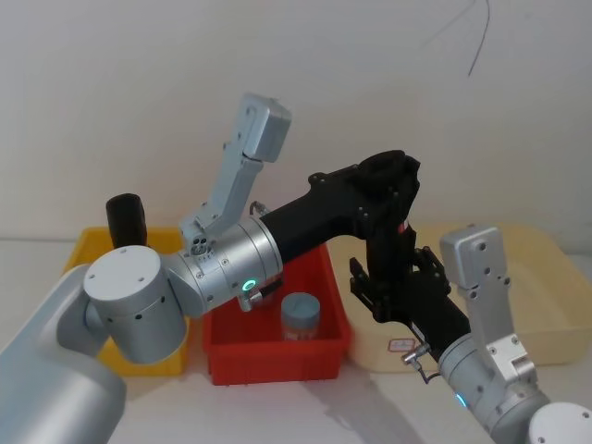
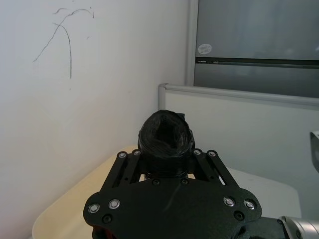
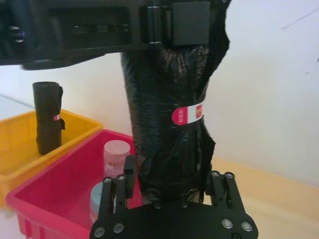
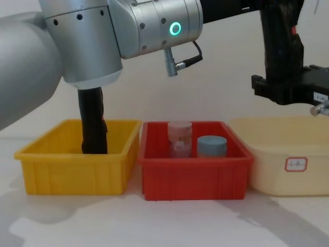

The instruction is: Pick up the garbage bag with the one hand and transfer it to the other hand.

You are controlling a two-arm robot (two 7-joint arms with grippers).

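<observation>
The garbage bag (image 1: 393, 242), a tall black roll with a red-and-white band (image 3: 187, 114), hangs upright in the air above the gap between the red bin and the cream tub. My left gripper (image 1: 393, 180), on the green-ringed arm, is shut on its top end (image 2: 165, 134). My right gripper (image 1: 393, 287), on the blue-ringed arm, reaches in from the lower right. Its two fingers (image 3: 130, 172) are closing on both sides of the bag's lower end. From the chest view the right gripper (image 4: 288, 88) closes on the roll (image 4: 280, 46) from the right.
A second black roll (image 1: 125, 220) stands in the yellow bin (image 4: 72, 164) at the left. The red bin (image 1: 277, 356) in the middle holds a grey-lidded jar (image 1: 301, 314) and a pink jar (image 4: 180, 136). A cream tub (image 1: 546, 305) sits at the right.
</observation>
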